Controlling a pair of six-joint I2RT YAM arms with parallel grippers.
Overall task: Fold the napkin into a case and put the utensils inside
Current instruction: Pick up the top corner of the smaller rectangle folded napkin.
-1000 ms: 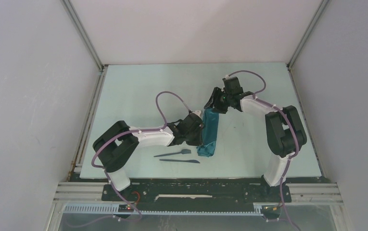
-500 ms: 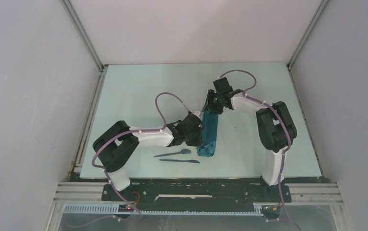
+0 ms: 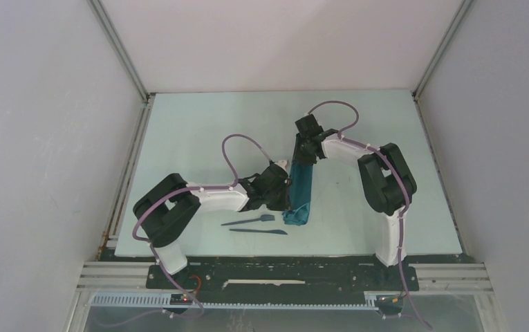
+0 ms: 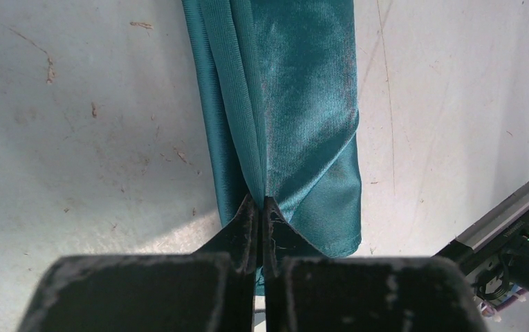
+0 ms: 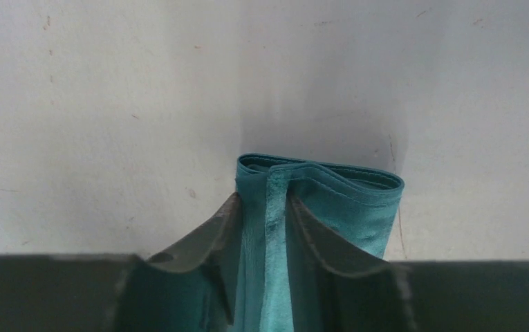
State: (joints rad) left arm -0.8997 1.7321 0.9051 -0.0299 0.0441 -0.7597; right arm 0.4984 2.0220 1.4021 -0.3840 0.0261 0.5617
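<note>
Well, the folding looks mostly done from where I sit: the napkin [image 3: 301, 192] lies as a narrow layered strip running away from the bases near the middle of the table [image 3: 192, 138], so I'd call the case formed or nearly so. The filling is not yet begun. The fork [image 3: 251, 220] and the knife [image 3: 258, 231] both lie bare on the table just to the left of the strip's near end, the knife nearer the bases, neither touching the cloth. My left arm reaches in low from the left, elbow folded back, and the left gripper [image 4: 260, 207] has its jaws pressed together on a pleat along the strip's left edge, toward the near end; the layers visibly draw up into the tips. My right arm arches over from the right and comes down on the far end, where the right gripper [image 5: 265, 211] straddles a raised ridge of cloth with its jaws partly apart. Whether they have actually bitten down on that ridge I cannot tell. I judge what remains is opening a pocket at one end and sliding both utensils in.
</note>
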